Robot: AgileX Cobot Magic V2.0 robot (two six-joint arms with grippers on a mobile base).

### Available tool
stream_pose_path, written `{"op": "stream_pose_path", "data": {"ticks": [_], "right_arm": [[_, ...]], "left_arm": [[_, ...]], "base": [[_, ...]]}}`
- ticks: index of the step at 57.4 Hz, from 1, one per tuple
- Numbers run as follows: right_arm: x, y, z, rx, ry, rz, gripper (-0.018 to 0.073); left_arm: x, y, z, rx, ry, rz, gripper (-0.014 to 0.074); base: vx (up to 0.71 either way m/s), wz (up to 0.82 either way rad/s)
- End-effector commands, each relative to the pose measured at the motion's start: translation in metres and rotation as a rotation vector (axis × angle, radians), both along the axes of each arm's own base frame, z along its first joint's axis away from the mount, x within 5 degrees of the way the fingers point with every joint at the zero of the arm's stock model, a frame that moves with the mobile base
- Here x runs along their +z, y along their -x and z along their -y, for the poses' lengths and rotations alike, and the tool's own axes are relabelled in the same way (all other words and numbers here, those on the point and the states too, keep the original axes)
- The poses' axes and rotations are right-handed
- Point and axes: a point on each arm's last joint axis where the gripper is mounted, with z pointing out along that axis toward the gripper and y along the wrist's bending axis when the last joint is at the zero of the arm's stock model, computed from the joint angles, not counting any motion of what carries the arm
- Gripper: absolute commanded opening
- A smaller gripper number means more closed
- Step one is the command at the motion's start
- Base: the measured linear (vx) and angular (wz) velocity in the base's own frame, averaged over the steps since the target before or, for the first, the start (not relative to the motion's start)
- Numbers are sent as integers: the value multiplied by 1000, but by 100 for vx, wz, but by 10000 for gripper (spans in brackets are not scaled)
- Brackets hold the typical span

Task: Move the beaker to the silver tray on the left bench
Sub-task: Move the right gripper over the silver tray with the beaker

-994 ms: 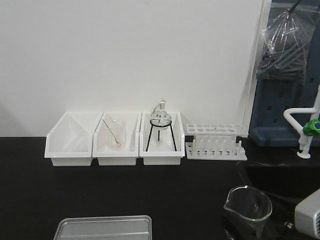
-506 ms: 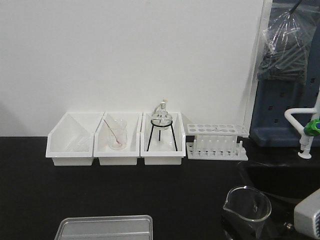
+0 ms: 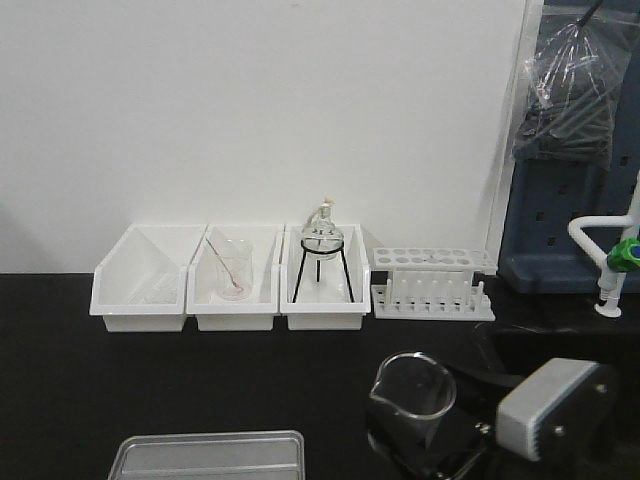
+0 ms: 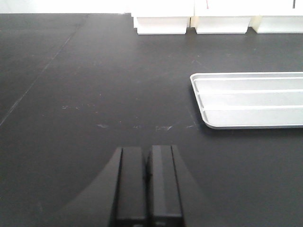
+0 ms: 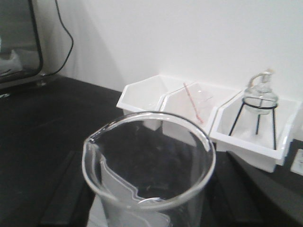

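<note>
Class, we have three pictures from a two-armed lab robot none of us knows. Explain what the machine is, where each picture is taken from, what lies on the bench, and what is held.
It is a two-armed robot at a black bench. One camera looks forward from outside; one rides on each wrist. By the wall stand three white bins, one holding a flask on a tripod, and a test-tube rack. The right arm's jaws hold a clear beaker; the left arm's jaws are shut, empty, near the silver tray.

3 white bins (image 3: 236,318), flask (image 3: 321,238) in rightmost; test-tube rack (image 3: 432,285) beside
</note>
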Motion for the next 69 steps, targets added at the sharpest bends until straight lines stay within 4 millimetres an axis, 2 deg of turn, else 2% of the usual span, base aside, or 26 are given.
{"op": "stream_pose_path", "data": {"ticks": [1, 17, 27, 37, 52, 69], "right_arm": [[8, -12, -15, 85, -65, 83, -4], [-29, -67, -65, 251, -35, -13, -4], [-47, -89, -107, 320, -29, -24, -4], [-63, -114, -136, 332, -45, -26, -4], [-89, -144, -155, 312, -40, -58, -4], [-115, -149, -157, 302, -1, -108, 23]], "left_arm": [[-2, -1, 0, -4, 11, 65, 1], [-2, -1, 0, -4, 11, 65, 1], [-2, -1, 0, -4, 11, 65, 1], [-2, -1, 0, -4, 11, 65, 1], [-2, -1, 0, -4, 11, 65, 1], [-2, -1, 0, -4, 11, 65, 1]], "base": [[0, 0], [0, 0], [0, 0], [0, 0], [0, 0], [0, 0]]}}
